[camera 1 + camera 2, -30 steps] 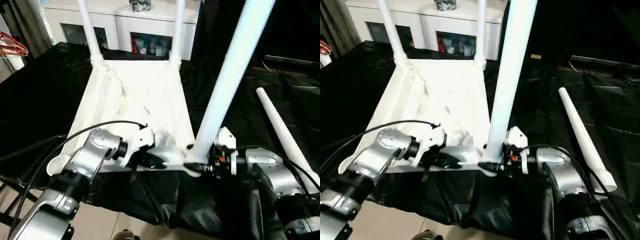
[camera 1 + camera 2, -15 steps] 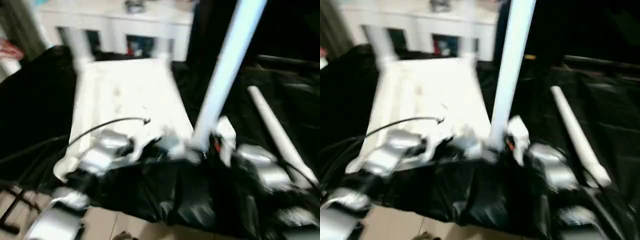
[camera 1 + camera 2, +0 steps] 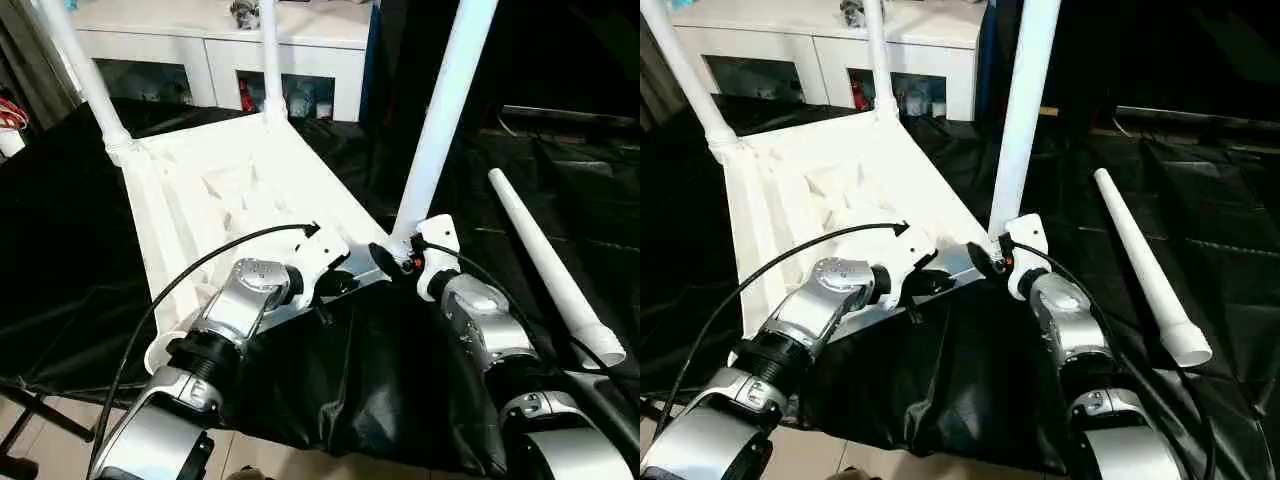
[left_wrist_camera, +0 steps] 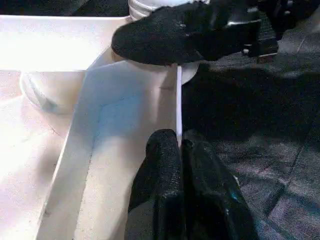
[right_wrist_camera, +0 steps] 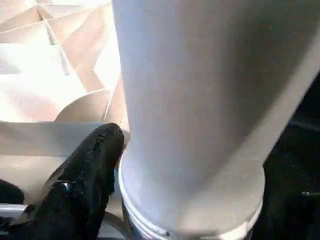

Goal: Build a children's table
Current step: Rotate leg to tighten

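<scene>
The children's table lies upside down on black cloth, its ribbed white top (image 3: pixel 230 170) facing up. Two white legs (image 3: pixel 85 75) (image 3: pixel 270 60) stand in the far corner sockets. A third leg (image 3: pixel 440 120) stands upright in the near right corner socket. My right gripper (image 3: pixel 400 255) sits at this leg's base, right against its collar (image 5: pixel 190 200). My left gripper (image 4: pixel 179 145) is shut on the thin rim of the top's near edge, just left of that corner (image 3: pixel 335 285). A fourth leg (image 3: pixel 550 265) lies loose on the cloth to the right.
The near left corner socket (image 3: pixel 160 352) is open, with no leg in it. Black cloth (image 3: pixel 370 370) drapes over the front edge. A white cabinet with glass doors (image 3: pixel 230 60) stands behind. Floor tiles show at the lower left.
The whole picture has shifted and the table top now lies at more of an angle. Both grippers stay at the near edge, and the right forearm now reaches in from below.
</scene>
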